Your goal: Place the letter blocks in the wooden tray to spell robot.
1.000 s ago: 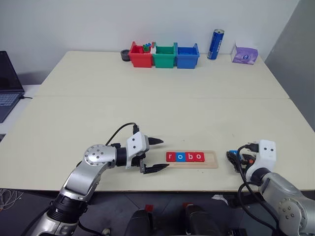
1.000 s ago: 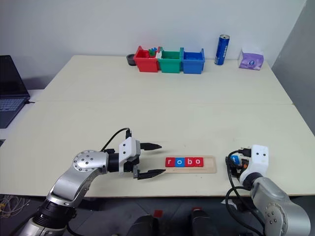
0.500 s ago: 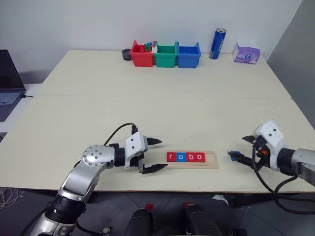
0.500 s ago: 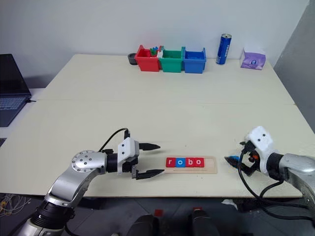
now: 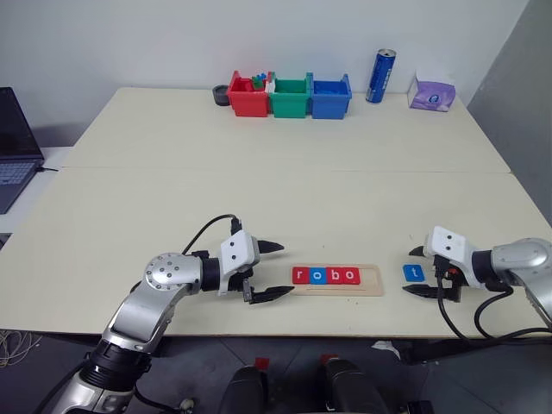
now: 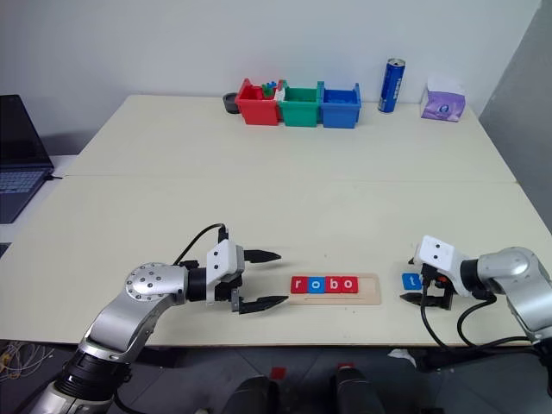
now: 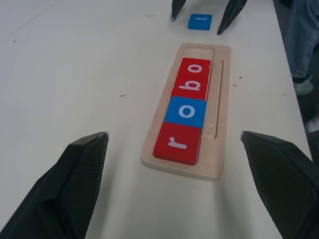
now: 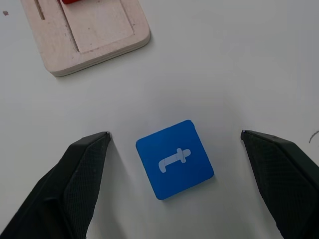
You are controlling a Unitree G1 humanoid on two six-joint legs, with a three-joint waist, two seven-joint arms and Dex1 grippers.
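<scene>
A: Four blocks (image 5: 324, 275) sit in the tray (image 5: 337, 279) already, reading r, o, b, o. Why is one slot bare?

B: That slot, at the tray's right end in the head view, is for the t (image 5: 414, 272). That blue block lies flat on the table (image 5: 259, 190), low and right in the frame, just beside the tray's right end but not touching it.

A: And the right claw (image 5: 417, 271)?

B: Its two fingers stand wide apart, one on each side of the t, gripping nothing. In the right wrist view the t (image 8: 174, 159) sits between the fingertips with a gap on both sides. I'd judge it is lined up that way so a simple close would pinch the block by its edges.

A: What about the left claw (image 5: 269, 270)?

B: Also spread wide and empty, lower middle of the frame, pointing at the tray's left end. It looks parked clear of the tray, perhaps so the right arm has room.

A: So what remains?

B: By my reckoning, only the t: grip it, carry it over and seat it after the last o
</scene>
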